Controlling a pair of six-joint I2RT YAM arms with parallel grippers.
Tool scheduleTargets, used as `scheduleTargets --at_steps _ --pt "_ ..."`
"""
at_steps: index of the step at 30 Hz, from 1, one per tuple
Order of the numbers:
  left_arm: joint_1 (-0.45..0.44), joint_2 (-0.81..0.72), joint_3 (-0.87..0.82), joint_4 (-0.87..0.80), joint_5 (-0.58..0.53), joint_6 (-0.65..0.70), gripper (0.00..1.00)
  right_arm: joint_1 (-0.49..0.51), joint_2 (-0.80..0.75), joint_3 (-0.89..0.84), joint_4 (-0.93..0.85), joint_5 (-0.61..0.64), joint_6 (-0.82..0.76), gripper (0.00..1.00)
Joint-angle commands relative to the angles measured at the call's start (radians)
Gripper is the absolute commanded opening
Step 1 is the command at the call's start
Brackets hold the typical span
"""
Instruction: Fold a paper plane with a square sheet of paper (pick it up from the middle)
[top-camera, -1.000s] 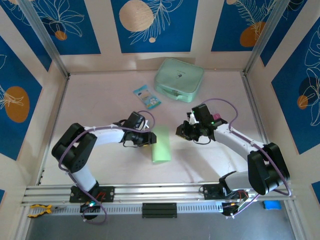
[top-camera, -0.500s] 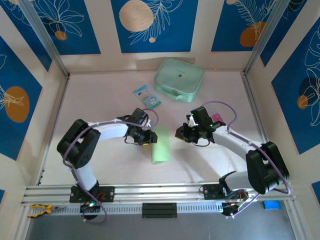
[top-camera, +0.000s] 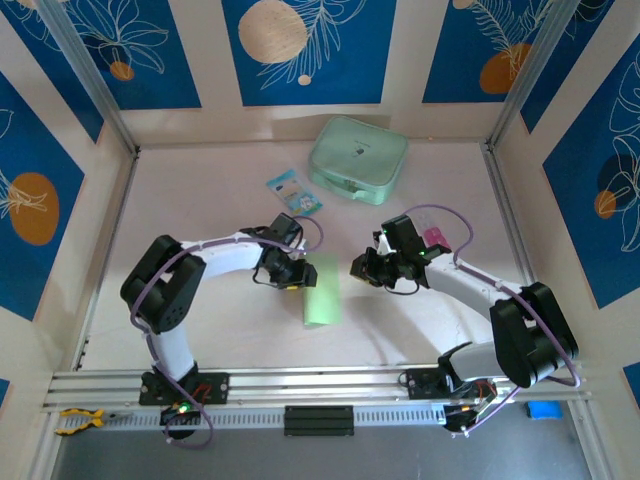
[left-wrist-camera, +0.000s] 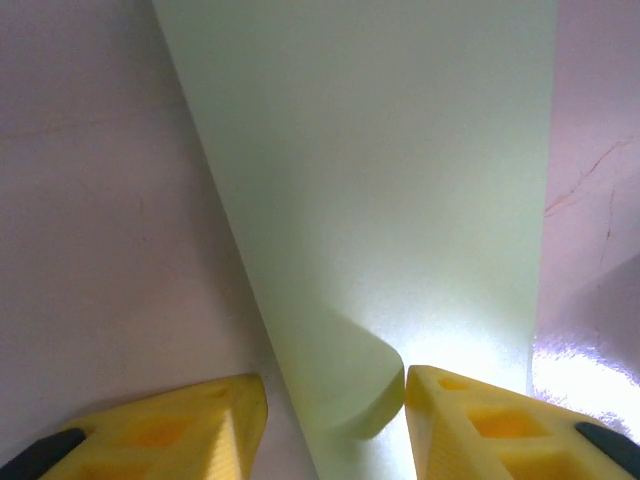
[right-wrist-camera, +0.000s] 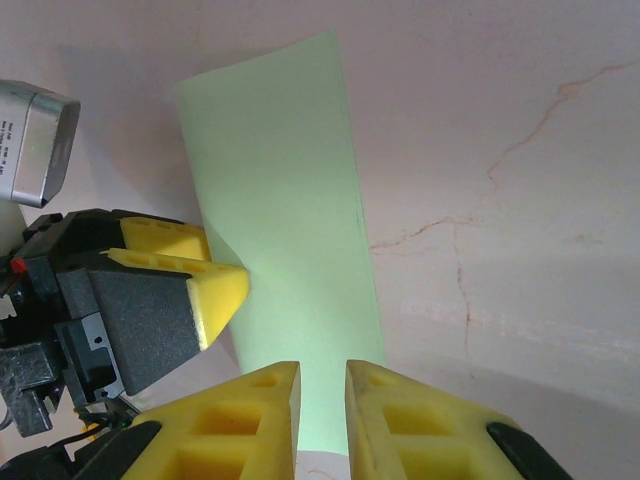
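The pale green sheet of paper (top-camera: 322, 292) lies on the table as a narrow folded strip between the two arms. My left gripper (top-camera: 297, 278) is at the strip's left edge. In the left wrist view the left gripper (left-wrist-camera: 335, 392) is open, and a finger's shadow lies on the flat paper (left-wrist-camera: 400, 200) between its yellow fingers. My right gripper (top-camera: 358, 268) hovers just right of the strip. In the right wrist view the right gripper (right-wrist-camera: 322, 375) has a narrow gap with nothing in it, the paper (right-wrist-camera: 290, 230) lies beyond, and the left gripper is at the paper's edge.
A thick mint-green zip case (top-camera: 358, 160) sits at the back of the table. A small blue-and-white packet (top-camera: 294, 192) lies to its left, just behind the left arm. Blue patterned walls enclose the table (top-camera: 200, 200), and a metal rail (top-camera: 320, 385) runs along the front.
The left arm's elbow has swung right and its gripper has stayed at the paper's left edge. The right gripper has barely moved.
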Motion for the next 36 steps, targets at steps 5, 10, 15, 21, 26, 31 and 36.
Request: scheduleTargets --at_steps 5,10,15,21,26,31,36 --pt "-0.004 0.069 0.019 -0.018 -0.078 0.002 0.46 0.002 0.023 -0.021 0.005 -0.008 0.012 0.21" --pt "-0.004 0.079 0.027 -0.028 -0.096 -0.005 0.47 0.002 0.027 -0.023 0.005 -0.010 0.010 0.21" --pt "-0.005 0.094 0.030 -0.023 -0.087 -0.006 0.47 0.002 0.023 -0.033 0.013 -0.009 0.016 0.21" --pt "-0.008 0.098 0.031 -0.026 -0.094 -0.008 0.48 0.006 0.026 -0.036 0.015 -0.008 0.019 0.21" --pt "-0.013 0.105 0.036 -0.027 -0.092 0.001 0.48 0.010 0.030 -0.038 0.022 -0.008 0.020 0.21" --pt "-0.015 0.114 0.049 -0.040 -0.093 0.024 0.48 0.013 0.036 -0.039 0.024 -0.007 0.022 0.21" --pt "-0.016 0.125 0.058 -0.049 -0.096 0.043 0.48 0.013 0.037 -0.039 0.022 -0.005 0.020 0.21"
